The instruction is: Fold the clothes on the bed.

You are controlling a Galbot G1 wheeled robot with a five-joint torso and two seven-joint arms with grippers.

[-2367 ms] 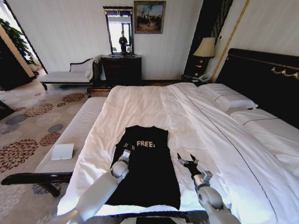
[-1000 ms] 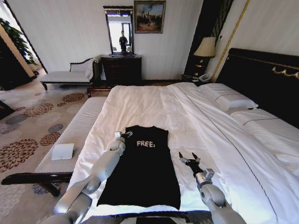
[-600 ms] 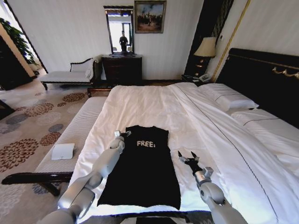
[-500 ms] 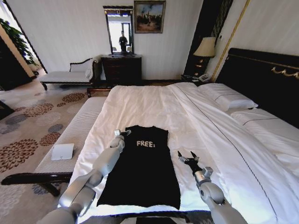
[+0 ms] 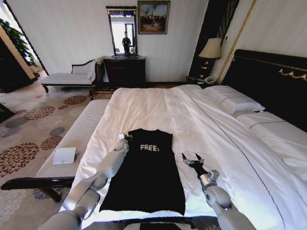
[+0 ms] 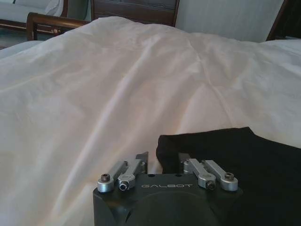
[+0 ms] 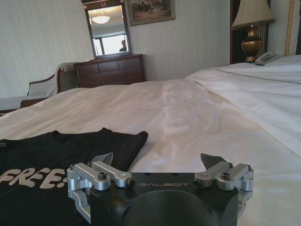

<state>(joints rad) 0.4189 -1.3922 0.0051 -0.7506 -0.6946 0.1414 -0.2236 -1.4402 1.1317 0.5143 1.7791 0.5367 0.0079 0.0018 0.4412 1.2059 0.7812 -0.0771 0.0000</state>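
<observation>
Since 2.4 s ago, the left gripper (image 5: 124,137) has travelled up the shirt's left edge to its far left corner, and the right gripper (image 5: 191,159) has barely shifted.

Head view first: the black T-shirt (image 5: 148,175) lies flat on the white bed (image 5: 158,110), spread out unfolded with the "FREE!" lettering at its far end, close to the near edge of the duvet. The left arm stretches along the shirt's left side, its gripper sitting right at the far left corner. The right gripper hangs over bare duvet just beside the shirt's right edge, jaws spread apart and holding nothing. A pale striped bench (image 5: 72,143) runs along the bed's left side.

Over to the left wrist view: the left gripper (image 6: 164,162) has its jaws apart, the corner of the T-shirt (image 6: 244,165) lying between them, not yet pinched. White duvet (image 6: 117,89) rolls away beyond.

Right wrist view now: the right gripper (image 7: 157,165) is wide open above the sheet, with the T-shirt (image 7: 56,150) off to one side, lettering showing, apart from the jaws.
</observation>
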